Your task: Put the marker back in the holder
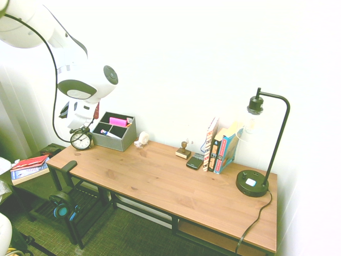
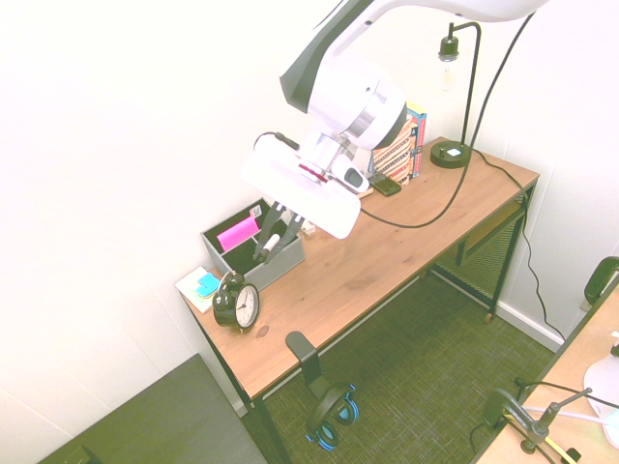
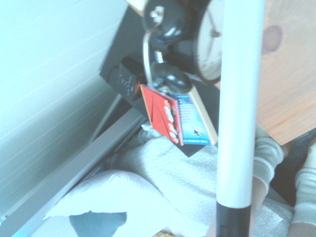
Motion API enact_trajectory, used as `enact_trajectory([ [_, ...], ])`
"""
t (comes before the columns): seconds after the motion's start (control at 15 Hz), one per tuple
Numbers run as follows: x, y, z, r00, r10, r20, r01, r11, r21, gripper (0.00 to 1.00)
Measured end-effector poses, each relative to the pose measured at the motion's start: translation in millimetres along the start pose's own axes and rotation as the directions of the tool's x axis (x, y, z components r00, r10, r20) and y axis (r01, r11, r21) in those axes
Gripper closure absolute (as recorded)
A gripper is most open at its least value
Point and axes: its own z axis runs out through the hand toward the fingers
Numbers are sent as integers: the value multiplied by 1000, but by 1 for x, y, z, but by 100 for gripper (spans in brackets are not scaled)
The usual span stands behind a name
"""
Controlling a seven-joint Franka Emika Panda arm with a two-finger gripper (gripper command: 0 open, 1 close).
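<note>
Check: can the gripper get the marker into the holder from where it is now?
Probably yes. The gripper is shut on the marker above the alarm clock, beside the holder, whose top is open; a pink item lies in one compartment and something marker-like in another.

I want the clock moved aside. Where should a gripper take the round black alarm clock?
Probably the thin arched handle over its bells, from straight above: the round black alarm clock stands upright, so that handle is its topmost part.
</note>
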Motion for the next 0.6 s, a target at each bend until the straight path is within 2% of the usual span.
enact_trajectory([
  [0.27,32,-35,39,998,42,39,-41,999,-14,100],
  [0.53,39,-72,55,998,28,59,-28,1000,0,100],
  [0.6,41,-79,56,998,26,62,-26,1000,5,0],
])
